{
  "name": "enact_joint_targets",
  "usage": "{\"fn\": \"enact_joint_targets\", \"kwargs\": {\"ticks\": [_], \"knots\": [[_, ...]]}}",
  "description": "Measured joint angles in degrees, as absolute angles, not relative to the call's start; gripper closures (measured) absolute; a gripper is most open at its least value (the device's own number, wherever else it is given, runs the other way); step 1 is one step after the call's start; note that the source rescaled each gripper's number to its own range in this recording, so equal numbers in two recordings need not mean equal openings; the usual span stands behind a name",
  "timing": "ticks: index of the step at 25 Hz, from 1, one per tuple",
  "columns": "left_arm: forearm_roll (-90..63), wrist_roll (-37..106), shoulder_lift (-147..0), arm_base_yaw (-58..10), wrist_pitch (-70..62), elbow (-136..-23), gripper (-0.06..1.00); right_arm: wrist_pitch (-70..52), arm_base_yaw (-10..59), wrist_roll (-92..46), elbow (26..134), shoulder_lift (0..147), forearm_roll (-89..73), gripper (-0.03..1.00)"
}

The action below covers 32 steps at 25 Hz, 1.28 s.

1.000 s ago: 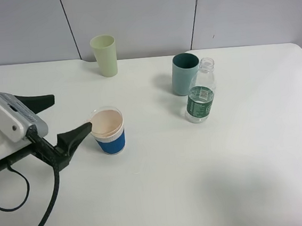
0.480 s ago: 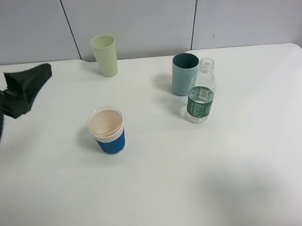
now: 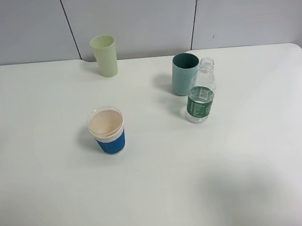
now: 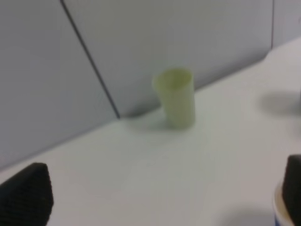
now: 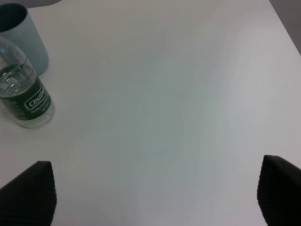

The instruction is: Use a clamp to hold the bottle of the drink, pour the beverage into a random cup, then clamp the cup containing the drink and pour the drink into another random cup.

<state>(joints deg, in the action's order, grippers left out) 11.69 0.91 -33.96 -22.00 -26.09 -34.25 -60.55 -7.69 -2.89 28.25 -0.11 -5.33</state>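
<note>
with the bottle (image 3: 200, 97) standing uncapped by the teal cup (image 3: 184, 73), untouched, pouring looks undone or finished, i cannot tell; both jaws gape wide, empty.

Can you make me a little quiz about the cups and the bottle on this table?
1. True or false: the bottle has its cap on.
2. Which cup stands nearest the bottle? A) pale green cup B) teal cup C) blue-banded paper cup
3. Fill in: in the left wrist view, the left gripper has its fingertips wide ____, with nothing between them.

Key
1. False: its mouth is open and no cap shows.
2. B: the teal cup is right behind the bottle.
3. apart
</note>
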Motion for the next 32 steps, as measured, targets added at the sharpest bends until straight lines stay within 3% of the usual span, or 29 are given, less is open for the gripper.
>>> {"fn": "enact_joint_targets", "kwargs": {"ticks": [4, 9, 21, 32], "knots": [[11.9, -2.1, -30.0, -22.0, -38.0, -35.4, -0.03, -60.6, -7.7, -2.9, 28.2, -0.1, -5.3, 0.3], [11.9, -3.2, -23.5, -20.8, -41.6, -35.4, -0.03, -60.6, -7.7, -2.9, 28.2, -0.1, -5.3, 0.3], [4.2, -3.5, -11.4, -0.6, -47.3, -29.7, -0.03, -60.6, -7.7, -2.9, 28.2, -0.1, -5.3, 0.3], [0.9, -3.5, 0.2, 2.7, -50.4, -29.2, -0.04, -60.6, -7.7, -2.9, 28.2, -0.1, -5.3, 0.3]]}}
